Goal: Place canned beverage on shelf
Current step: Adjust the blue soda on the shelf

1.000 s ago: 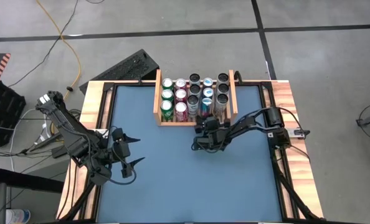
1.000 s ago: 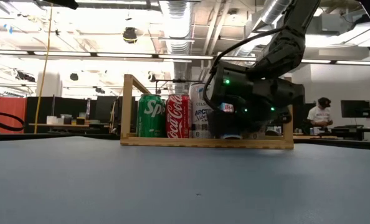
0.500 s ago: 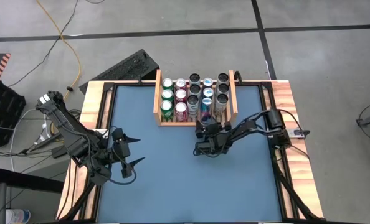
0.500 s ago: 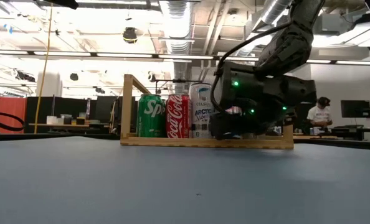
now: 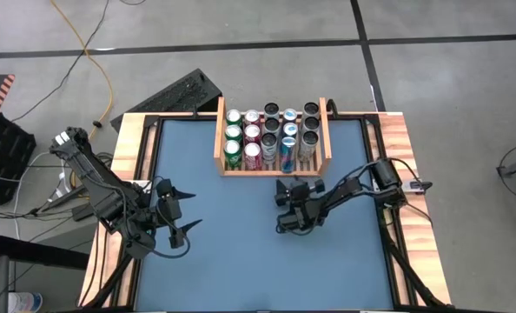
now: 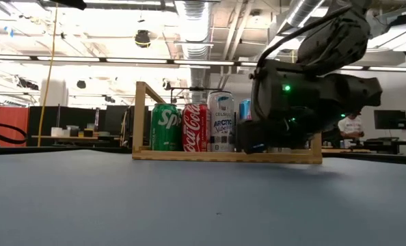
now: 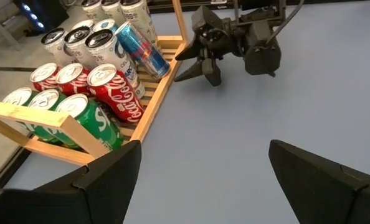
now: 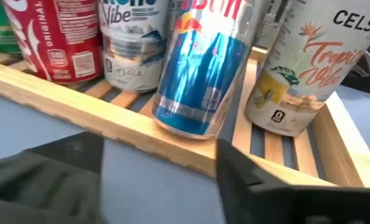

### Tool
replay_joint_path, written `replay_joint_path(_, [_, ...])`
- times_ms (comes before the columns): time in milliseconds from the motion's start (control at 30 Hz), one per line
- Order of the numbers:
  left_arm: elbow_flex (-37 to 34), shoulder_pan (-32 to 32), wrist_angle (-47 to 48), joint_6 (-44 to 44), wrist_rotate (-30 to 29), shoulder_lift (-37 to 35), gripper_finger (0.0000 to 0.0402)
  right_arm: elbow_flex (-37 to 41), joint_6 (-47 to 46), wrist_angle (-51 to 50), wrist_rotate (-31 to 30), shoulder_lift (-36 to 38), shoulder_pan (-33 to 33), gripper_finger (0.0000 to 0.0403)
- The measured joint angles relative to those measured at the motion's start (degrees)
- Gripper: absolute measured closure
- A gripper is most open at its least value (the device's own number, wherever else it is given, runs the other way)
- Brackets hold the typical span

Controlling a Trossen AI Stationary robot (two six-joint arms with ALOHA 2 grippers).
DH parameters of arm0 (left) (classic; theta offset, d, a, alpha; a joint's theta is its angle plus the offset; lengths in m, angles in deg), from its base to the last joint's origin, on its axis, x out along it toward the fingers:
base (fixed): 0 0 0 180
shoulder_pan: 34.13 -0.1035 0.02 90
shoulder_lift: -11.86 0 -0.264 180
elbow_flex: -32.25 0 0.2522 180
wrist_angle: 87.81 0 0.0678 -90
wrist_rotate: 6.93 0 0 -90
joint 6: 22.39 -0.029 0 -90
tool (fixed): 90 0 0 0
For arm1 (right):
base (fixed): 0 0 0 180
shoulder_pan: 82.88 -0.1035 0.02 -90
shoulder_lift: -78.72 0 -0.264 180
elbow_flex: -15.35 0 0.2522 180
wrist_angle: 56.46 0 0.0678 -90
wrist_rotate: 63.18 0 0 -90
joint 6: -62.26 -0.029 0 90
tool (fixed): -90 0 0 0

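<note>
High view: the shelf [image 5: 219, 139] holds the cans; the blue can [image 5: 287, 153] stands at its front edge, long axis tilted back. Right gripper [image 5: 285, 211], just in front of the shelf, holds nothing, jaws somewhat apart. Left gripper [image 5: 181, 209], wide open, waits well left of the shelf.

In the low view the right arm [image 6: 305, 102] hides the right end of the shelf [image 6: 227, 156] and all but a strip of the blue can [image 6: 245, 113], whose top the right wrist view cuts off.
</note>
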Motion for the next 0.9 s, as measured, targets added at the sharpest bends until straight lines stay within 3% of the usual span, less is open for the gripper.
replay_joint_path(100, [0.00,-0.01,0.03,-0.11,-0.61,0.00,0.0060,0.00,0.65,-0.01,0.07,0.00,0.51,0.0393])
replay_joint_path(900, [0.00,0.00,0.22,-2.05,-0.71,0.00,0.0060,-0.03,4.80,-0.01,2.92,0.02,8.58,0.0403])
